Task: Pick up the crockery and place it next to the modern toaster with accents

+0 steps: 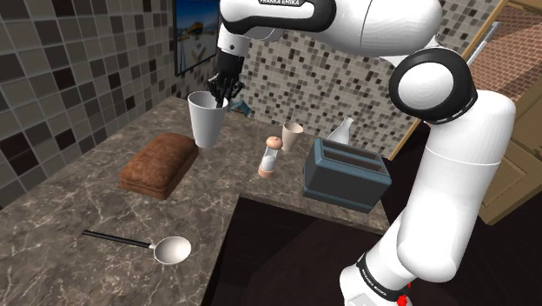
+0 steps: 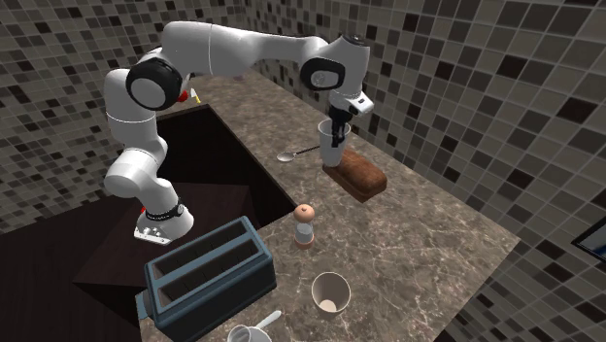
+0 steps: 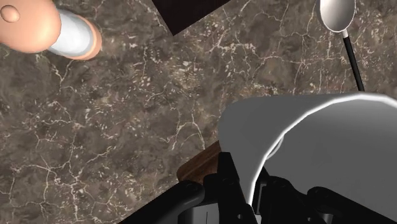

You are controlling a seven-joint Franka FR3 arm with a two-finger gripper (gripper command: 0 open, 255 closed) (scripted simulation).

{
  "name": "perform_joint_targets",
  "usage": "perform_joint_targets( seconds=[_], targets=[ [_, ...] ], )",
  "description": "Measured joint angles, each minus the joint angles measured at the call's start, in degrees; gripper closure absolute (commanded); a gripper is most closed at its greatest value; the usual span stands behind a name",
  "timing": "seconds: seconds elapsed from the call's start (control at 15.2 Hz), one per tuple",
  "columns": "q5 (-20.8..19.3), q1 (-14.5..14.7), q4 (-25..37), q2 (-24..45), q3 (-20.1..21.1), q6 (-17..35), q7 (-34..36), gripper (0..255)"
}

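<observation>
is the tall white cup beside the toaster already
No, the tall white cup is in the gripper by the brown loaf, with the shaker between it and the toaster.

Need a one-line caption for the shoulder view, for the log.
Black pincer clasps the white cup by its rim near the brown loaf, dark toaster further along the counter.

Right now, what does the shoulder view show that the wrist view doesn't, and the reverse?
Shoulder view adds the blue-grey toaster, a white jug behind it and a small tan cup. Wrist view adds grip detail: the gripper clasps the white cup by its wall, one finger inside, one outside. Both share the cup, brown loaf, spoon, shaker and marbled counter.
</observation>
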Motion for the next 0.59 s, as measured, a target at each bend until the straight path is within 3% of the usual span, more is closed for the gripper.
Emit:
perform_joint_targets(
  seconds=[0.59],
  targets=[
    [-0.1,-0.2,7.8,0.6,0.0,-7.3,0.8,255]
  ],
)
